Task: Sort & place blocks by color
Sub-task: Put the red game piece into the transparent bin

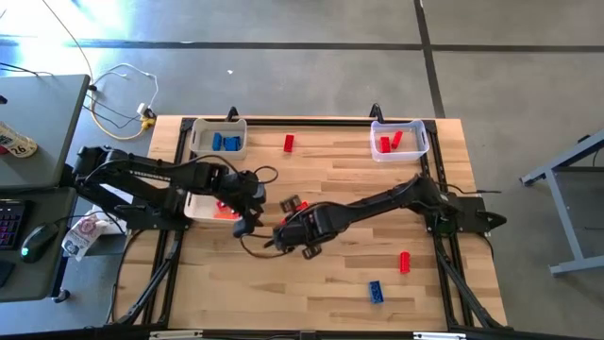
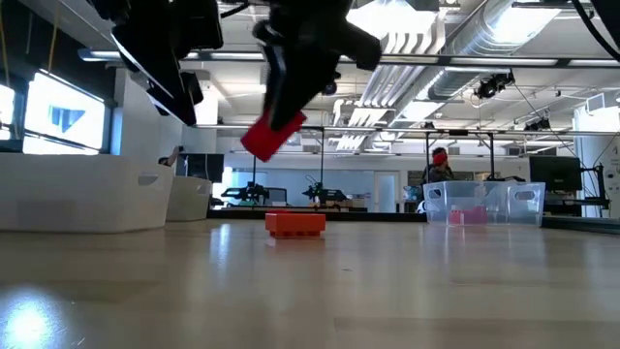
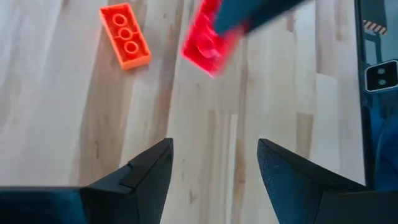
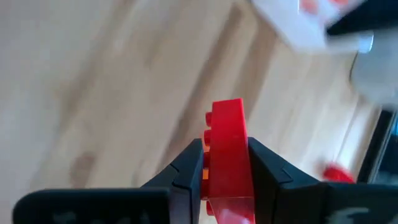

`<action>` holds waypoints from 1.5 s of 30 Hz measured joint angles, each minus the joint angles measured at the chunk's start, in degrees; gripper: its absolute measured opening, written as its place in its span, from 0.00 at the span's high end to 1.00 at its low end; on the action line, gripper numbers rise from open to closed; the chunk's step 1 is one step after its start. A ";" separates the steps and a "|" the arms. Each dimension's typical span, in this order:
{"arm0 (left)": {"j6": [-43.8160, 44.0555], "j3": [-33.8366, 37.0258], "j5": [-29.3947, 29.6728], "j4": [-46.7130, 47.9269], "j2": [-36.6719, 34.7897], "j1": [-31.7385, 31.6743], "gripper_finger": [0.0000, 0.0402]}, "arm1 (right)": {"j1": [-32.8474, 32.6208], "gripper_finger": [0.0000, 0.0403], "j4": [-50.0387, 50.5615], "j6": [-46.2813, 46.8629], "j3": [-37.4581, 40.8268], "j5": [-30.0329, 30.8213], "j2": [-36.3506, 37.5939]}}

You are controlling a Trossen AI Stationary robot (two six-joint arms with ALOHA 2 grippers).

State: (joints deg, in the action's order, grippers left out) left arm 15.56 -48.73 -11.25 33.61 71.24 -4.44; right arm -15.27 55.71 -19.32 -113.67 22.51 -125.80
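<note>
My right gripper (image 4: 227,149) is shut on a red block (image 2: 273,136) and carries it above the table's middle (image 1: 290,204). An orange block (image 2: 295,224) lies flat on the wood just beneath it, also visible in the left wrist view (image 3: 124,43). My left gripper (image 3: 214,146) (image 1: 243,224) stands open over bare wood, left of the right gripper, with nothing between its fingers. A white bin (image 1: 209,208) with orange blocks sits under the left arm. Blue blocks (image 1: 226,142) lie in the far-left bin and red blocks (image 1: 391,142) in the far-right clear bin. My right gripper pinches the red block between its two fingers, one finger on the studded face (image 4: 207,134) and the other on the opposite face. The fingers slant down from above. The block's free end (image 2: 260,145) sticks out past the fingertips, tilted, clear of the table.
Loose blocks lie on the wood: a red one (image 1: 288,143) at the far edge between the bins, another red one (image 1: 405,262) and a blue one (image 1: 376,291) at the near right. A desk with a mouse (image 1: 38,238) stands to the table's left.
</note>
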 joint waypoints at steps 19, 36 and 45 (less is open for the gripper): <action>-5.76 0.00 0.05 0.05 0.00 -6.86 0.46 | 10.66 0.82 32.47 25.22 0.09 15.27 -0.02; -7.81 0.00 1.52 1.16 -0.02 -7.22 0.46 | 18.93 0.82 25.56 34.56 24.54 21.77 20.76; -7.76 0.00 7.69 1.06 0.00 -7.22 0.46 | 27.93 0.81 13.63 40.61 39.27 23.08 36.62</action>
State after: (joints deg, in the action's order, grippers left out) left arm 7.80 -48.73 -3.56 34.66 71.24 -11.66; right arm 12.66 69.34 21.28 -74.39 45.59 -89.17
